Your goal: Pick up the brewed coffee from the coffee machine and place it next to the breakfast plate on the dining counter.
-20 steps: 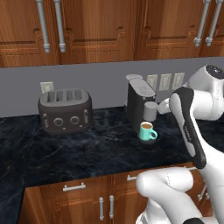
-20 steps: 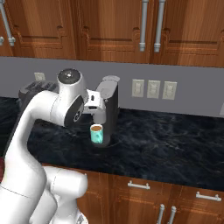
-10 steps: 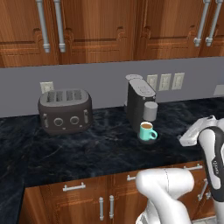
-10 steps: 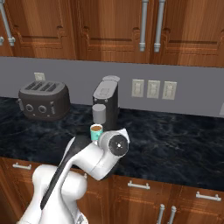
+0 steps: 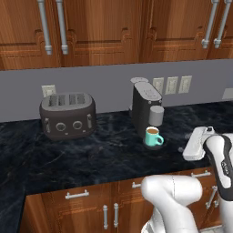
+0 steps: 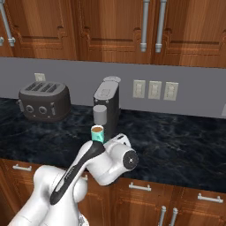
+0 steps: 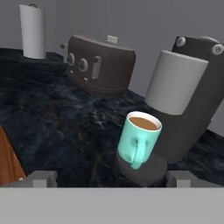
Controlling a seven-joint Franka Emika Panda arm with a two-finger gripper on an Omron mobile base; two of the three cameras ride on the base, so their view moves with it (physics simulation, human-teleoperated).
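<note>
The brewed coffee, a teal mug [image 5: 153, 135] [image 6: 97, 133] with light brown liquid, stands on the drip base of the coffee machine [image 5: 144, 102] [image 6: 108, 103], under its silver cylinder. In the hand view the mug [image 7: 139, 139] is close ahead, handle turned toward me, with the coffee machine [image 7: 192, 109] behind it. My gripper [image 7: 111, 179] is open, fingertips wide apart and nothing between them. It hovers low over the counter to the right of the mug [image 5: 184, 142], a short gap away. The breakfast plate and dining counter are out of view.
A dark four-slot toaster [image 5: 68, 116] [image 6: 44, 101] [image 7: 100, 63] sits to the left of the machine on the black marbled kitchen counter [image 5: 68, 159]. A white paper towel roll [image 7: 33, 30] stands far behind. Wood cabinets hang above; wall outlets [image 5: 172, 85] are behind the machine.
My arm has swung down from high beside the coffee machine to counter height, right of the mug. The mug has stayed in place.
</note>
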